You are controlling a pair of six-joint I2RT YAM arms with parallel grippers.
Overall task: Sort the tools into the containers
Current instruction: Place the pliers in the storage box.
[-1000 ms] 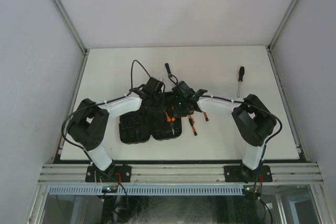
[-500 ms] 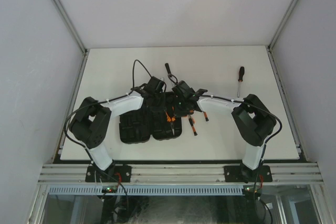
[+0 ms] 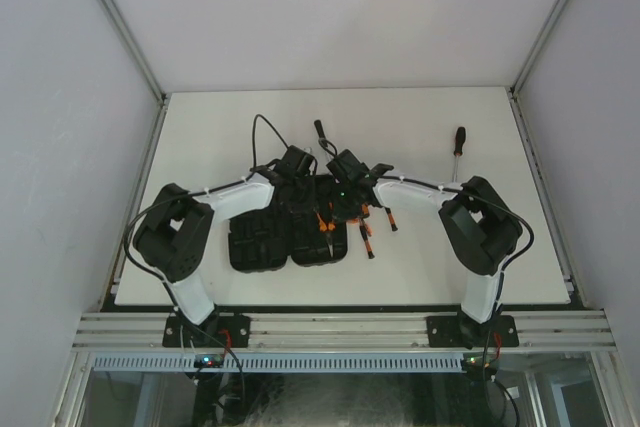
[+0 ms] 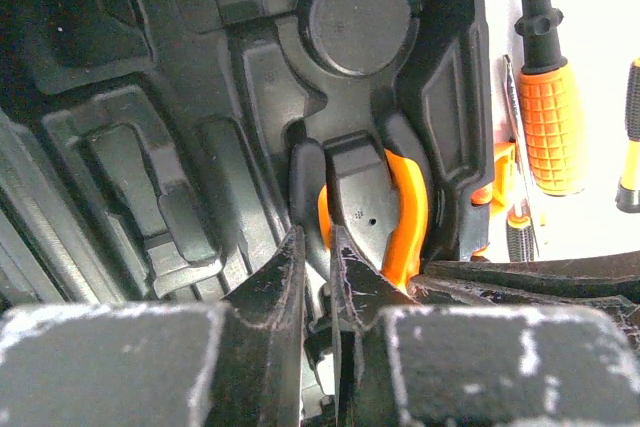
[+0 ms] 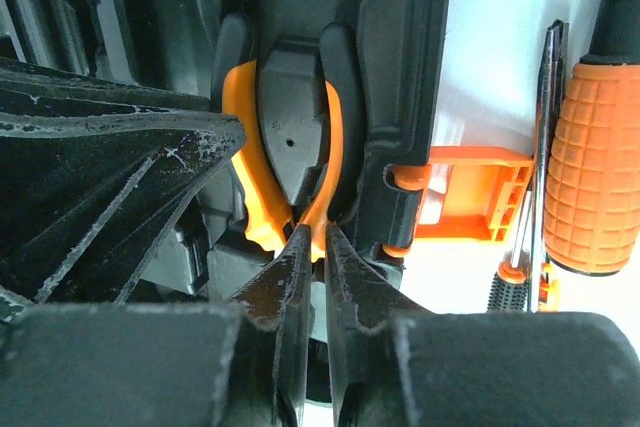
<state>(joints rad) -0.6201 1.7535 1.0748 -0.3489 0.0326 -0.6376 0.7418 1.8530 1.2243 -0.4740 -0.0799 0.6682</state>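
Looks like the seating step for the orange-handled pliers (image 5: pixel 238 127), down in a moulded slot in the right-hand half of the open tool case (image 3: pixel 250 247), close against the wall with the orange latch (image 5: pixel 470 197). Got the right gripper (image 5: pixel 314 235) clenched to a sliver on the orange handle, right at the converging end, nipping it by the look of things. Can't say the same for the left gripper (image 4: pixel 316 237): nearly closed, tips straddling the other orange handle, but no telling from here whether biting or just poised over it. Long axis of the pliers parallel to the case's latch edge, so near-to-far in the overhead view, lying flat, handles bowed round a black boss in the moulding and meeting at the end nearest both sets of fingers. Can't make out the nose end, so no call on the pointing direction. Probably needs a small push down to bed it, then letting go and lifting straight up, no sideways drag. After that, guessing the slim screwdrivers (image 3: pixel 368 239) just right of the case, the hammer (image 3: pixel 320 133) just beyond it, and the longer screwdriver (image 3: pixel 458 152) well off to the right
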